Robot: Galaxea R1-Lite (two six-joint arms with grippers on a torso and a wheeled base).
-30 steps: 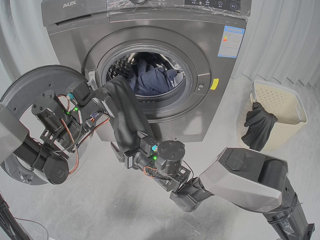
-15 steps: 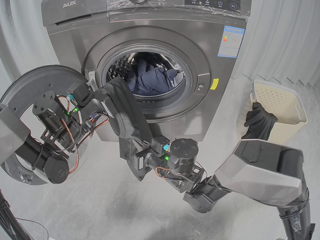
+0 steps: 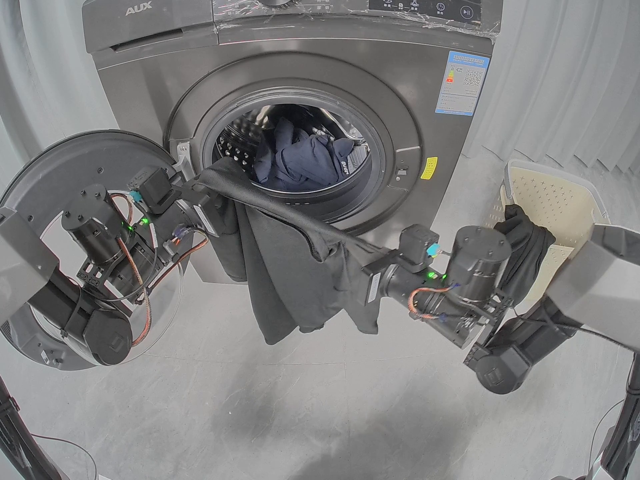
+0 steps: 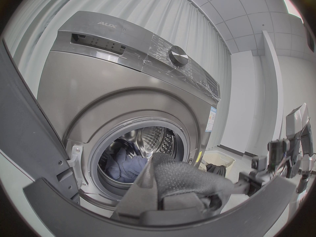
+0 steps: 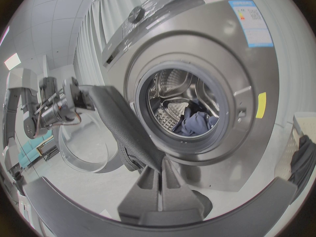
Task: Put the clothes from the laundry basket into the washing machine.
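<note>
The right gripper [image 3: 365, 281] is extended level in front of the washer's [image 3: 320, 55] lower right, its jaws pinched fully closed on one edge of a dark garment [image 3: 287, 268]. The left gripper [image 3: 203, 198] sits beside the open door [image 3: 60, 161], just left of the drum mouth, jaws likewise clamped on the garment's other end. The cloth stretches as a taut band between them across the lower part of the opening, the rest hanging below. A second ago the right gripper was low and close under the left, with the garment bunched; it has swung out to the right and upward, spreading the cloth, while the left has barely shifted. Blue clothes [image 3: 307, 158] lie in the drum. Farther right, a black garment [image 3: 527, 248] drapes over the basket's [image 3: 567, 195] rim.
</note>
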